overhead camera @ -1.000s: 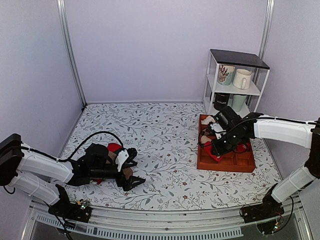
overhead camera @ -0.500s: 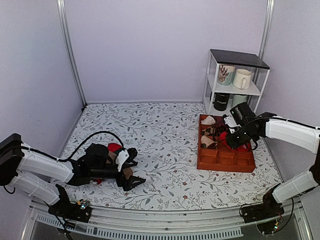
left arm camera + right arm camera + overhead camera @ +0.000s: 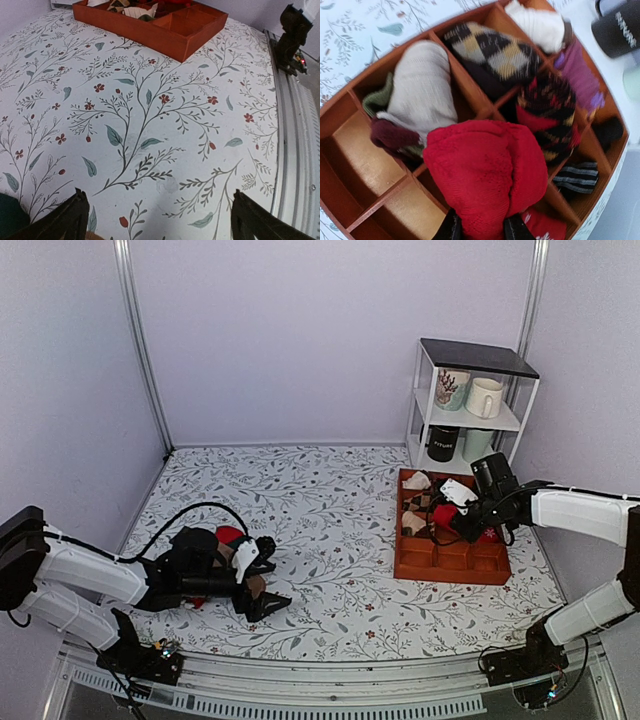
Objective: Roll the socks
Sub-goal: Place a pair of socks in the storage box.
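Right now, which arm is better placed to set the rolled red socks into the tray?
Right. The right hand is shut on the red socks over the tray; the left hand sits open, low over the table, well away.

Bright red socks (image 3: 485, 180), orange-brown tray (image 3: 365, 160)
The desk (image 3: 300, 500) cloth is white, printed with grey-green leaves and small red flowers. The tray holds a black-and-tan argyle sock (image 3: 490, 50), a pale grey sock (image 3: 420, 85), a white sock (image 3: 540, 25), a purple sock (image 3: 577, 75) and a black striped sock (image 3: 577, 177) with white bands. The rack (image 3: 478, 357) is white with a black top.
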Action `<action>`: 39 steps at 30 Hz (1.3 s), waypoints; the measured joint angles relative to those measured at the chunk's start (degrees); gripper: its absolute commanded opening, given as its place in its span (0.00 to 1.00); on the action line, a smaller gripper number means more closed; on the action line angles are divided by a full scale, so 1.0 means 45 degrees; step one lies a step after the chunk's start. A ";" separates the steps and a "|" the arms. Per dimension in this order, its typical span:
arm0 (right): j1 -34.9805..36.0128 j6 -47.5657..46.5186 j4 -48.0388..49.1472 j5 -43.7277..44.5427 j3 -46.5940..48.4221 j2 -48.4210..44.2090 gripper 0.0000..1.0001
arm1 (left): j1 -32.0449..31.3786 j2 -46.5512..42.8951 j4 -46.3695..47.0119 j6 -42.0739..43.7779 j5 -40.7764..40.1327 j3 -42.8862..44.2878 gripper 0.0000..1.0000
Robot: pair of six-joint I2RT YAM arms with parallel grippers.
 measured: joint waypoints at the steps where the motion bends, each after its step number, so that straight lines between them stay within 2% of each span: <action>1: -0.0078 -0.0437 0.0228 -0.0257 0.0000 -0.0053 0.00 | 0.0005 0.0005 0.0005 0.0019 0.0000 0.0000 1.00; 7: -0.0695 -0.2307 0.0539 -0.1185 0.0359 0.0151 0.01 | 0.0029 0.0296 0.0024 0.0073 0.0015 0.0083 0.99; 13: -0.1010 -0.3026 0.0447 -0.1705 0.0520 0.1098 0.01 | 0.0073 0.0748 0.0034 0.0073 0.0180 0.0238 0.99; 25: -0.1617 -0.2929 0.0165 -0.2322 0.1209 0.2822 0.01 | 0.0087 0.1010 0.0044 0.0073 0.0461 0.0267 1.00; 36: -0.1613 -0.2239 -0.0675 -0.1632 0.1807 0.3929 0.02 | 0.0131 0.1297 0.0092 0.0073 0.0816 0.0340 1.00; 39: -0.1608 -0.2055 -0.0918 -0.1632 0.2079 0.4303 0.09 | 0.0146 0.1307 0.0112 0.0073 0.0816 0.0340 0.99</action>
